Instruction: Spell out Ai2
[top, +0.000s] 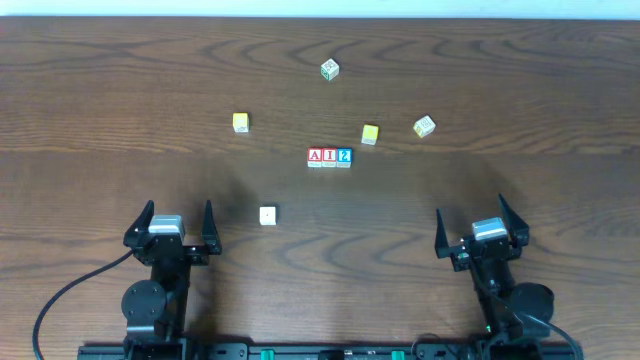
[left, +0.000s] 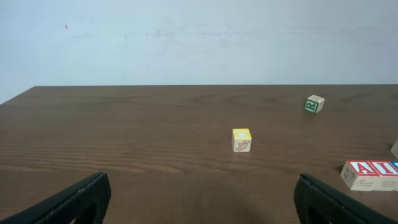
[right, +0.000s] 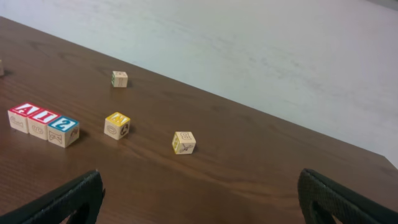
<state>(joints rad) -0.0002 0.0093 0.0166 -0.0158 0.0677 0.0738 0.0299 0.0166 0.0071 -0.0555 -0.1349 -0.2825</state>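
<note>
Black fingers of the left gripper (top: 179, 206) stand wide apart with nothing between them, raised well above the near left of the wood table (top: 90, 80). The right gripper (top: 471, 208) sits at the near right, its fingers spread and empty in the same way. Neither touches a block.

Closest to the left gripper is a white block (top: 267, 215), a little to its right and alone on the near half of the table.

Farther out, around the table's middle, lies the row (top: 330, 162). It is made of a red A (top: 316, 156), a red I (top: 330, 156) and a blue 2 (top: 344, 156), touching side by side and reading left to right. It sits about midway between the two grippers from left to right, far of both and well apart from each.

Loose blocks ring the row. A yellow block (top: 240, 122) lies to its far left. A second yellow block (top: 370, 134) lies near the 2, on its far right. A pale block (top: 424, 126) sits right of that. Farthest out is a green block (top: 329, 69); from the left wrist its letter looks like an R, though it is too small to be sure.
</note>
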